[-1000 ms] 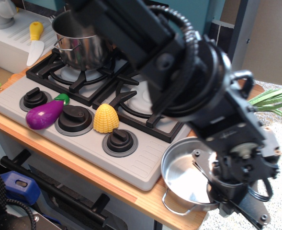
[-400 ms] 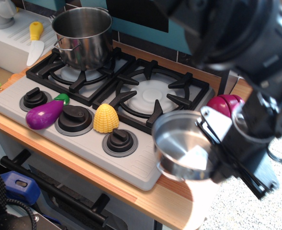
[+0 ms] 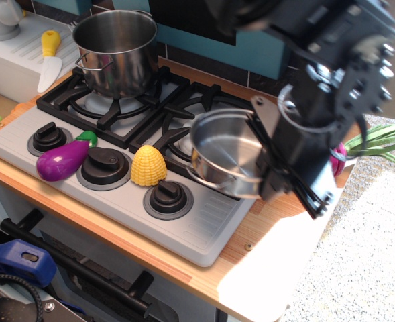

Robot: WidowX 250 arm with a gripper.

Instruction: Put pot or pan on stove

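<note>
Leftmost on the stove [image 3: 23, 124], the deep pot [image 3: 115, 50] fills the left burner, with an eggplant [image 3: 62, 163] and corn [image 3: 148, 165] by the knobs. Rightward, the pan [image 3: 224, 151] hangs in the air over the right burner's [image 3: 200, 121] front edge, tilted a little. It juts left from the gripper [image 3: 267, 157], which is clamped on the pan's right rim. Probably the pan needs carrying slightly back and lowering level.
</note>
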